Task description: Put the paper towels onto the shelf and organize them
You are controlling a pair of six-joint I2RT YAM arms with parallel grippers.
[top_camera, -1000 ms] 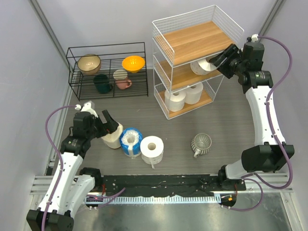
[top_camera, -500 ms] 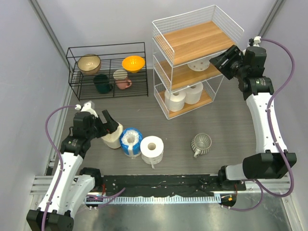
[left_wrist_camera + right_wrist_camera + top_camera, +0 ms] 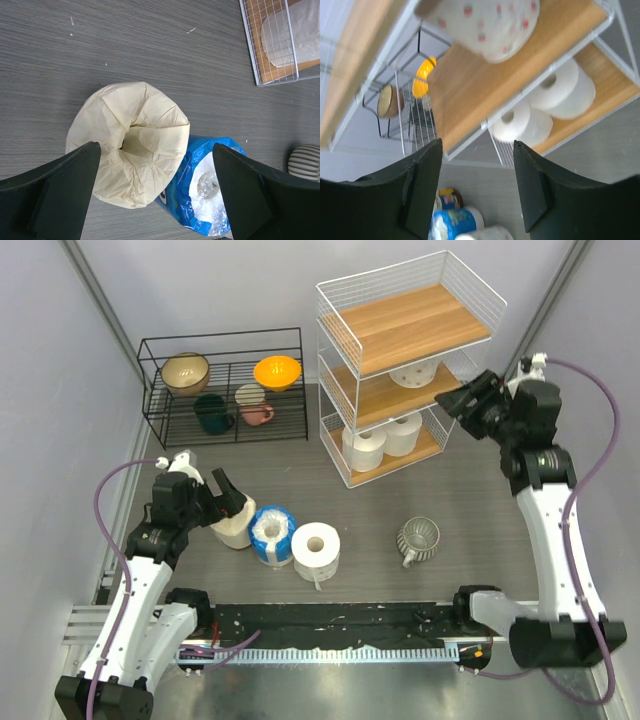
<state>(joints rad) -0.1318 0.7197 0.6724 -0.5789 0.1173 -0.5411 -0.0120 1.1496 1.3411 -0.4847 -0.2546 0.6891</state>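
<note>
Backing out from the shelf [image 3: 410,325], my right pincer [image 3: 462,400] has left the middle board and now hangs just off the shelf's right side, fingers spread with nothing between them. The spotted roll [image 3: 412,373] it was reaching in with a second ago now lies on that board by itself. Nearest my bases, on the tabletop [image 3: 480,500], my left pincer [image 3: 156,146] is spread wide over the cream roll [image 3: 125,165], one finger on each side. The right finger is clear of it; whether the left one touches, I cannot tell. Just right of the cream roll stands the blue roll [image 3: 270,534], and just beside that the white roll [image 3: 316,550], both with cores up. Further right, apart from them, sits the ribbed cup [image 3: 420,538]. Beyond, the shelf's bottom board holds two more rolls [image 3: 365,447], white, side by side and touching. Farthest left, the black rack [image 3: 220,340] holds bowls.
</note>
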